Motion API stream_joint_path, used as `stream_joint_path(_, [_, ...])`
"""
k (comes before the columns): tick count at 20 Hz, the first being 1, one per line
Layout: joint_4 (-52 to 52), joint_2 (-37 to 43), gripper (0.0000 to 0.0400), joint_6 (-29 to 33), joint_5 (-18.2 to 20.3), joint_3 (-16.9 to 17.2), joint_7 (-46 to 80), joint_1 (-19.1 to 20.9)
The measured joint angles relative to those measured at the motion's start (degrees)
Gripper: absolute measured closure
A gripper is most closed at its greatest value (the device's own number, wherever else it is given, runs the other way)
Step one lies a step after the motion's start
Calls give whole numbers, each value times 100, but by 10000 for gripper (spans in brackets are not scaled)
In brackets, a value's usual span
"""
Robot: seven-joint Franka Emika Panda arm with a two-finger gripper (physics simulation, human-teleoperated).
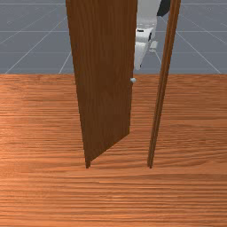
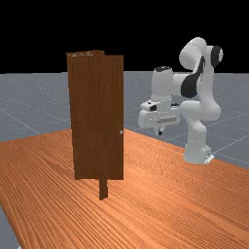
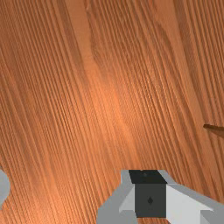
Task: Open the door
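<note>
Though ajar; door [image 1: 104, 80] apart from gripper [image 2: 160, 132].

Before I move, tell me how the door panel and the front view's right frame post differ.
The door panel is broad; the frame post is a narrow strip. The door panel carries a small pale knob; the frame post has none visible. The door panel stands swung partly open; the frame post edges the gap. Both look like brown wood.

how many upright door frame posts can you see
2. In the front view, the left post runs along the door's left edge, its foot just below it; the right post stands apart across the gap. The door could hide another.
</note>
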State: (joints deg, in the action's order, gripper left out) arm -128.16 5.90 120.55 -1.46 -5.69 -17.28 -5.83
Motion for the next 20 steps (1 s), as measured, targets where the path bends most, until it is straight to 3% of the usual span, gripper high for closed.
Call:
stream_joint_path(9, [-14, 24, 400, -23, 58, -315, 516, -271])
stream_joint_path(10, [-25, -22, 400, 312, -73, -319, 277, -304])
stream_joint_path(11, [651, -496, 400, -300, -505, -344, 521, -334])
stream_joint_path(13, [1564, -1197, 400, -601, -800, -257, 572, -384])
stream_joint_path(20, [3112, -2357, 400, -818, -539, -163, 85, -284])
